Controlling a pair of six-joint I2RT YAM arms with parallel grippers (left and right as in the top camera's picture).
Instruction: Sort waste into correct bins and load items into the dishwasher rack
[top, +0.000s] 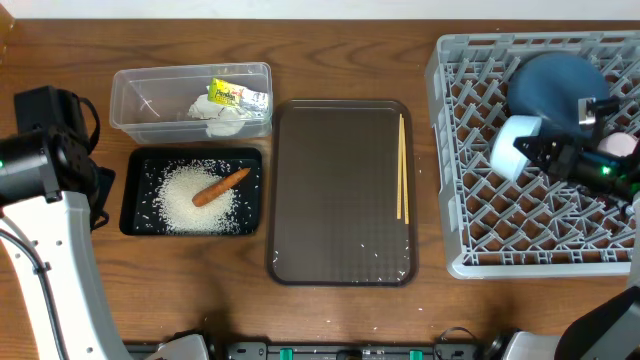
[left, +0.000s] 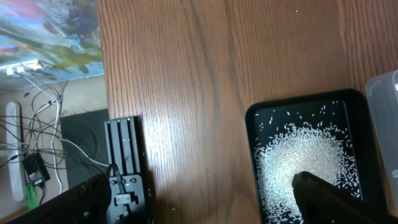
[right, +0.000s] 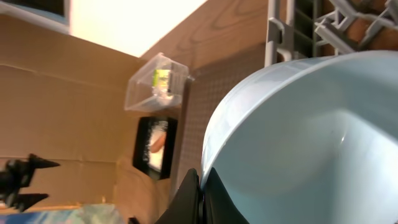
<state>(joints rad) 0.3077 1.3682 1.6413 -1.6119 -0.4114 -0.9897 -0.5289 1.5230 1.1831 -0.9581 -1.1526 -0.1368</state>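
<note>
Right end effector pinching the small light-blue cup over the dishwasher rack; left end effector spread wide, empty.

My right fingers are pressed together on the cup's rim, above the rack's middle; I cannot tell whether the cup touches the pegs. The large blue bowl lies in the rack just beside the held cup, and a light-pink cup sits close by the wrist, partly hidden. Past the rack wall from this end effector, chopsticks lie on the brown tray. My left end effector hangs over bare desk, with the black tray of rice just beside one finger.
</note>
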